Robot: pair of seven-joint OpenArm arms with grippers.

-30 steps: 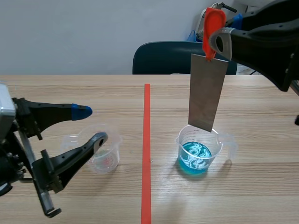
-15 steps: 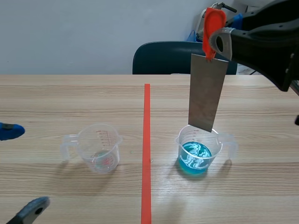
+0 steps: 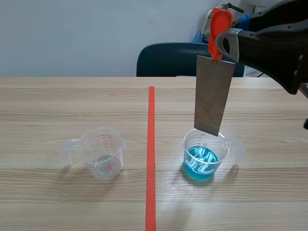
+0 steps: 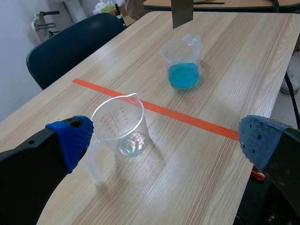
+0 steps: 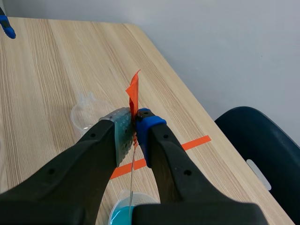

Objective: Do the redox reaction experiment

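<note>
The right gripper (image 3: 222,36), at the scene's upper right, is clenching the orange tab (image 3: 219,23) atop a metal strip (image 3: 213,94). The strip is hanging over the blue-liquid cup (image 3: 204,156) right of centre; whether its edge is touching the rim is unclear. The left gripper (image 4: 164,140), outside the scene view, is gaping wide, with the empty cup (image 4: 123,124) lying ahead of its fingers.

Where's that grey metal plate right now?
Scene view: right of the red tape line, the metal plate hangs from the right gripper, over the blue-liquid cup.
</note>
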